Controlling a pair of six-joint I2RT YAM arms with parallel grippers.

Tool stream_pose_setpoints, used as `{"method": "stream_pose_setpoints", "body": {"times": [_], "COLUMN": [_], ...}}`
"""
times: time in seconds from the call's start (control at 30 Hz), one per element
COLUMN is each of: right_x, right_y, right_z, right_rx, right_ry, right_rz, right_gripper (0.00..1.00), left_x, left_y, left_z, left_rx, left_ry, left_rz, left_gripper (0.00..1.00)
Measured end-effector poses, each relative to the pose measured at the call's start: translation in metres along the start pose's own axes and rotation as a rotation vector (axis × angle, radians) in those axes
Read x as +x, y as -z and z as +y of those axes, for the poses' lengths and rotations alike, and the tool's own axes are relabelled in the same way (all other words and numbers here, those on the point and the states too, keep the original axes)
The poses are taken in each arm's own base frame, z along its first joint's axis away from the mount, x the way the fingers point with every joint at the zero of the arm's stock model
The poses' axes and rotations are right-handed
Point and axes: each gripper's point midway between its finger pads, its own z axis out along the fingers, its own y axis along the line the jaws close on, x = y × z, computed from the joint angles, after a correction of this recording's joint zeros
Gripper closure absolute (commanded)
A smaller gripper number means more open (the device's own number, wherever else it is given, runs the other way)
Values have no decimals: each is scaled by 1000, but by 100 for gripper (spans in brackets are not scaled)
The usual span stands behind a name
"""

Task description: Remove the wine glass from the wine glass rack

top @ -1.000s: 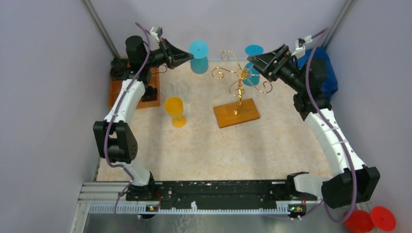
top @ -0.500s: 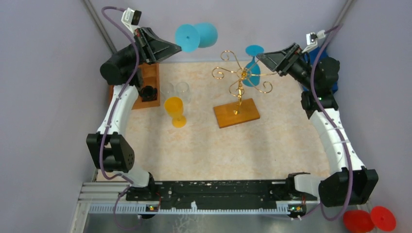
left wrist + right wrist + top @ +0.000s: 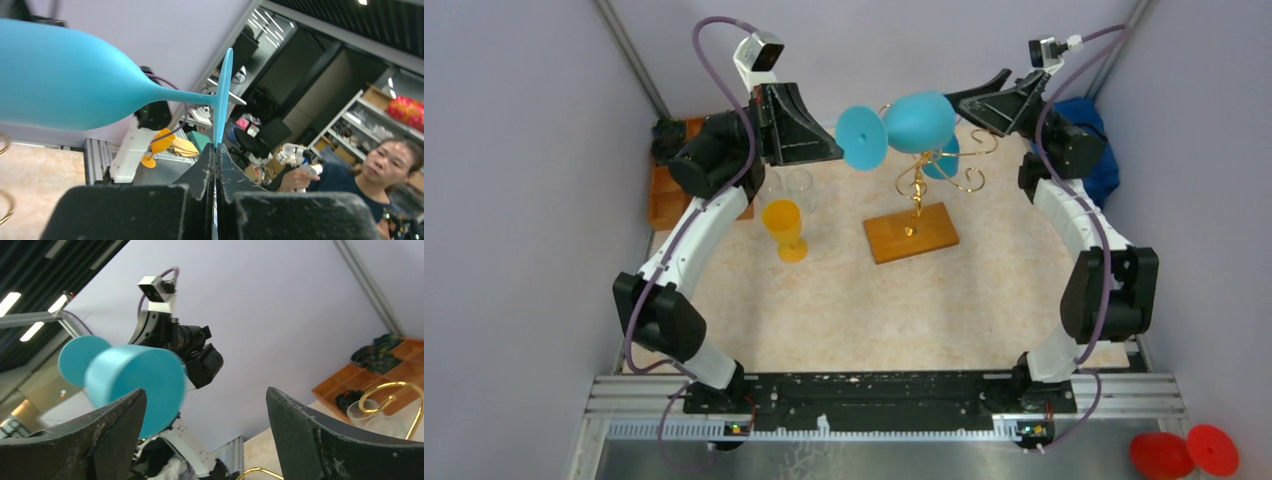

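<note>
My left gripper (image 3: pixel 836 148) is shut on the flat foot (image 3: pixel 222 95) of a blue wine glass (image 3: pixel 919 120) and holds it on its side in the air, above the top of the wine glass rack (image 3: pixel 919 180). The rack is gold wire on an orange-brown wooden base (image 3: pixel 911 232). A second blue wine glass (image 3: pixel 942 160) hangs on the rack's far side. My right gripper (image 3: pixel 972 97) is open and empty, raised just right of the held glass's bowl. In the right wrist view the bowl (image 3: pixel 135 385) sits by the right gripper's (image 3: pixel 205 405) left finger.
An orange glass (image 3: pixel 784 225) and two clear glasses (image 3: pixel 786 185) stand left of the rack. An orange compartmented tray (image 3: pixel 664 190) is at the far left. A blue cloth (image 3: pixel 1094 140) lies at the far right. Red glasses (image 3: pixel 1184 452) lie beyond the near rail.
My left arm swung the blue glass from the back wall rightward, tipping it sideways over the rack. My right arm rose and drew back toward the rear wall.
</note>
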Motion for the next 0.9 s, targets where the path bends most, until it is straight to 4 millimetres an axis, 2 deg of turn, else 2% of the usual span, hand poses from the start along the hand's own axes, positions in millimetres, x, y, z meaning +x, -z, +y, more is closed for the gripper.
{"method": "stream_pose_setpoints", "body": {"times": [0.07,0.2,0.4,0.63,0.9], "right_x": [4,7,8,25,45], "right_y": [2,3,0,-13,-28], "right_z": [-6,6,32,75,91], "right_rx": [0,-30,-66,-152,-215], "right_ry": [-62,-84,-74,-80,-146], "right_rz": [13,28,39,86,129], "right_gripper": [11,11,11,11,19], "left_x": [10,13,11,7,5], "left_y": [-14,-17,-16,-17,-16], "left_z": [-18,-31,-30,-23,-13], "left_rx": [54,75,74,75,68], "left_ry": [-29,-64,-68,-65,-50], "left_rz": [39,45,40,36,33], "left_gripper": [100,100,100,100,100]}}
